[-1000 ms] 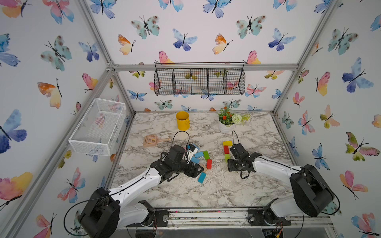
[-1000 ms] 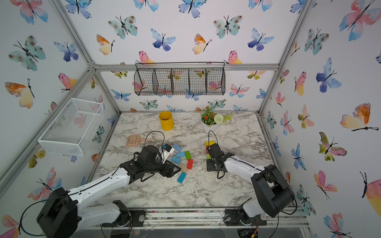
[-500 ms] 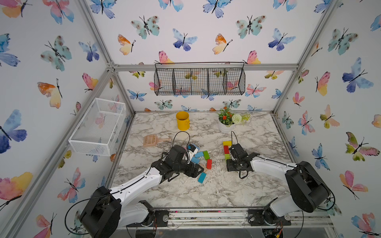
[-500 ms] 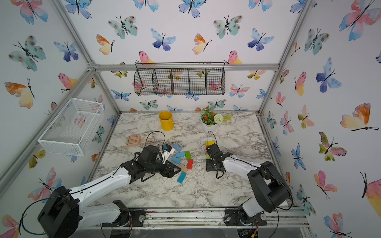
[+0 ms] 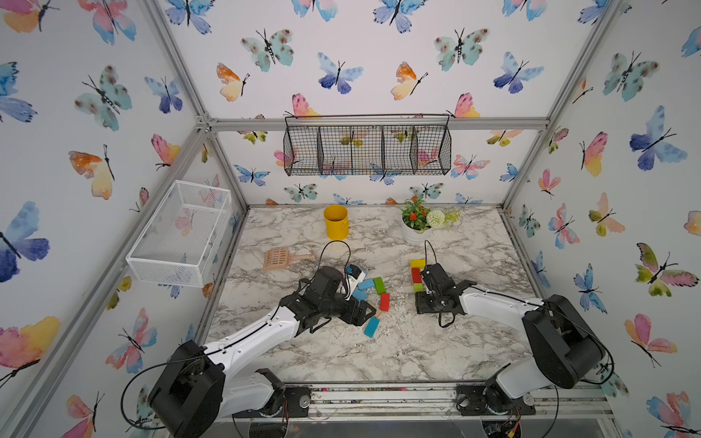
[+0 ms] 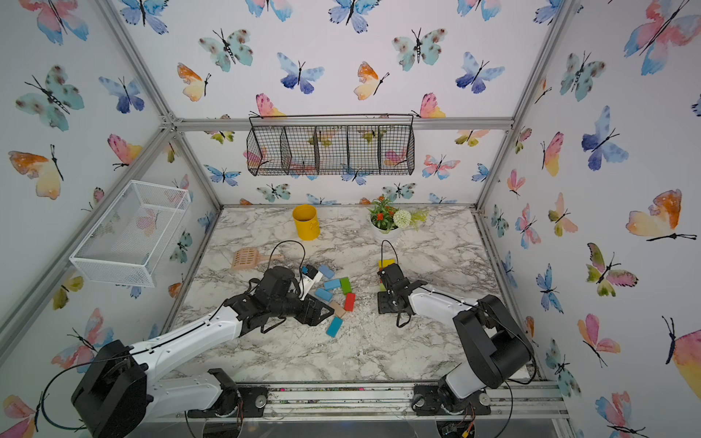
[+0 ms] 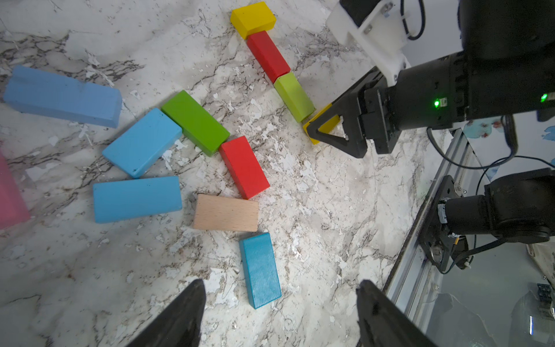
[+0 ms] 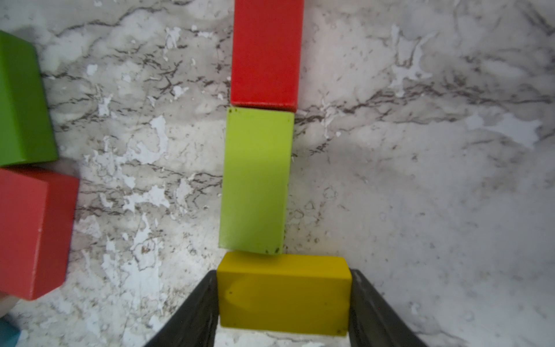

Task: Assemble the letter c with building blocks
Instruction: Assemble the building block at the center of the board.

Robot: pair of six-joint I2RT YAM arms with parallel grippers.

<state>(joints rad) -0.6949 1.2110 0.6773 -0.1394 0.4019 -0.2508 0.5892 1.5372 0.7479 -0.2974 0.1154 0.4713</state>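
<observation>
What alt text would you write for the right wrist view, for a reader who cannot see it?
The right gripper holds a yellow block crosswise against the end of a lime-green block on the marble table; a red block continues that line beyond it.

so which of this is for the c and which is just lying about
for the c, every block: yellow block in right claw, lime block, red block, green block, tan block, teal block
lying about: scoop, yellow cup, flower pot, wire basket, mesh bin

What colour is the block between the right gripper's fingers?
Yellow: the block shows best in the right wrist view.
</observation>
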